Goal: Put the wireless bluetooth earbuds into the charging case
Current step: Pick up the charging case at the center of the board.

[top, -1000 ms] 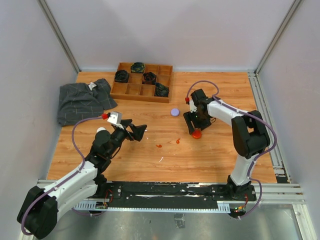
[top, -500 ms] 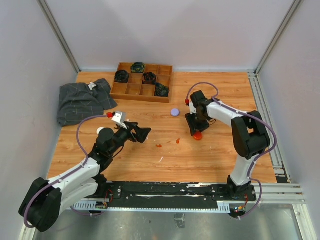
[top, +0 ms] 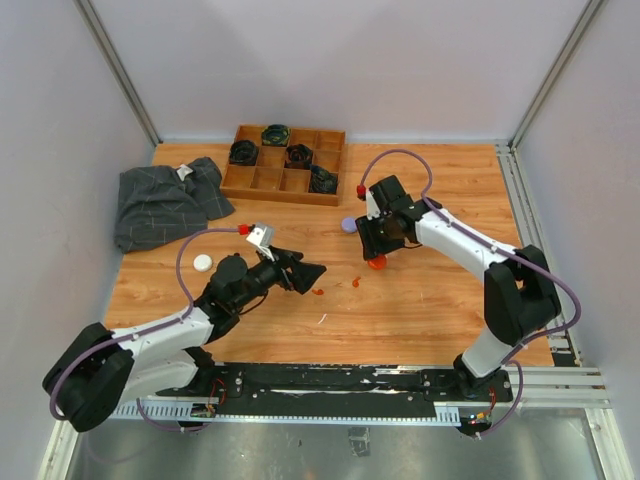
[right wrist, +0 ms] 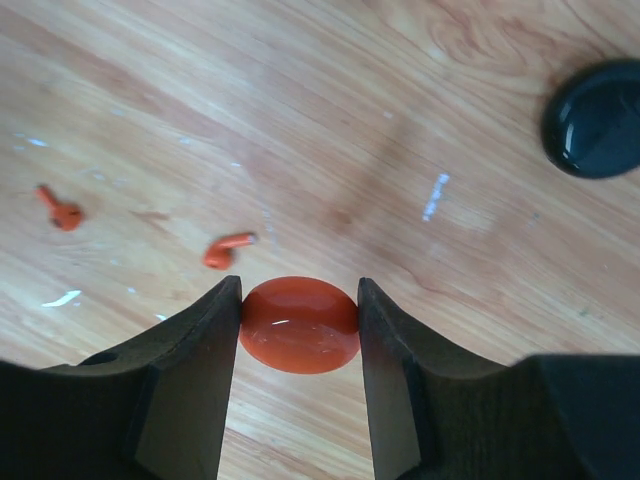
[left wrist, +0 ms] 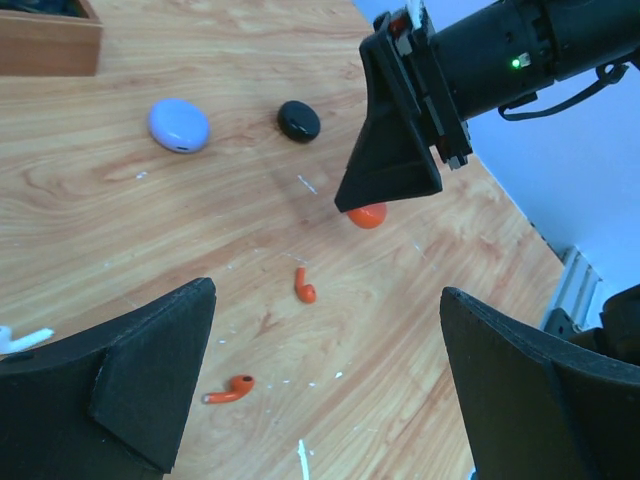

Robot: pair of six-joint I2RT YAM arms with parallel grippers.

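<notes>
My right claw (right wrist: 300, 300) is clamped on the glossy orange-red oval plastic charging case (right wrist: 300, 330), one finger pressed to each side of it, low centre in the right wrist view. It is lifted off the light wooden tabletop (right wrist: 330, 120). The case reads as a smooth shut pebble, with no lid raised.

Just up and left of it in that view lie the two small orange-red plastic earbuds (right wrist: 228, 250), loose on the wood and a little apart from each other. A round black plastic case (right wrist: 595, 118) sits at the upper right edge.

My left claw (left wrist: 340, 400) has its jaws wide apart and holds nothing. Its own wrist view frames those two earbuds at low centre, with the right claw and its case just above them. A round lilac plastic case (left wrist: 180, 125) lies at upper left, near the black one. What looks like a thin white plastic earbud (left wrist: 22, 340) pokes in at the left edge.

Toward the upper left of the top view are a wooden compartment tray (top: 285, 197) and a crumpled grey cloth (top: 160, 205).

I judge the task barely begun. The case is gripped, but it has to be opened, and both earbuds must be picked up and seated inside.
</notes>
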